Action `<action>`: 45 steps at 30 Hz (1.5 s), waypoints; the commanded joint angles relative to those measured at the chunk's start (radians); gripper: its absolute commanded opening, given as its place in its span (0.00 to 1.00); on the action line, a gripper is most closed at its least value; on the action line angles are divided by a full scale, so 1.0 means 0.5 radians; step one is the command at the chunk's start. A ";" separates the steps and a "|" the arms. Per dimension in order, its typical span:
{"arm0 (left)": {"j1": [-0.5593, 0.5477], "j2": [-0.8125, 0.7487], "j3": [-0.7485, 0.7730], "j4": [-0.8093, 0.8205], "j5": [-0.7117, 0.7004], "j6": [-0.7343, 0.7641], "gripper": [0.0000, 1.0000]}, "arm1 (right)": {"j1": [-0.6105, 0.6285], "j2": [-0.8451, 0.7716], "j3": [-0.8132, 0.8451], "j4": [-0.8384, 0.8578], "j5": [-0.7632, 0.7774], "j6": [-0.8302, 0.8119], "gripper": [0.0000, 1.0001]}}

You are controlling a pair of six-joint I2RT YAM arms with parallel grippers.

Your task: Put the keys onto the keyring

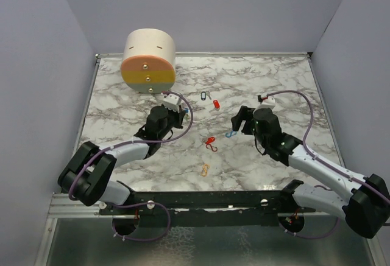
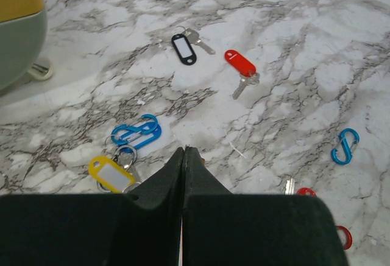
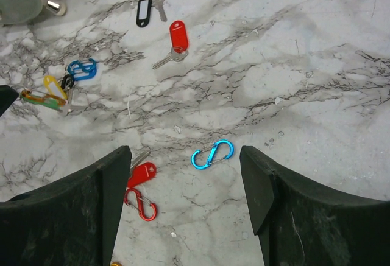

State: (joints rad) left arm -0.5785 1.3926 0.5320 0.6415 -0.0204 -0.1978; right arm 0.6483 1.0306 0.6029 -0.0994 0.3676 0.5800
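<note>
The keys lie scattered on the marble table (image 1: 274, 83). A black tag (image 2: 183, 49) and a red tag (image 2: 240, 63) with metal keys lie ahead of my left gripper (image 2: 184, 150), which is shut with an orange clip between its tips. A blue clip (image 2: 137, 133) and a yellow tag (image 2: 111, 173) on a ring lie just left of it. The orange clip (image 3: 36, 97) is held above the table near the yellow tag. My right gripper (image 3: 186, 168) is open, hovering over a blue clip (image 3: 212, 154). A red tag (image 3: 141, 174) and a red clip (image 3: 141, 204) lie by its left finger.
A big cream-and-orange cylinder (image 1: 148, 61) stands at the back left, close behind the left gripper (image 1: 180, 117). Another orange clip (image 1: 205, 169) lies near the front middle. Walls close off the table on the left, back and right.
</note>
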 commanded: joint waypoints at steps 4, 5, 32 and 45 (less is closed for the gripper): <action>0.120 0.058 -0.054 0.018 -0.085 -0.232 0.00 | 0.010 0.097 0.089 0.051 -0.120 -0.067 0.72; 0.129 0.066 -0.057 0.018 -0.086 -0.245 0.00 | 0.010 0.112 0.093 0.042 -0.129 -0.071 0.72; 0.185 -0.098 -0.044 -0.183 0.043 -0.448 0.87 | 0.010 0.417 0.267 0.002 -0.263 -0.199 0.65; 0.035 -0.205 -0.097 -0.265 0.127 -0.543 0.99 | 0.010 1.317 1.001 -0.266 -0.122 -0.330 0.40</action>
State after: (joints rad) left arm -0.5480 1.3216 0.5095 0.5266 -0.0032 -0.4370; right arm 0.6483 1.5929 1.0126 -0.1696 0.2543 0.4412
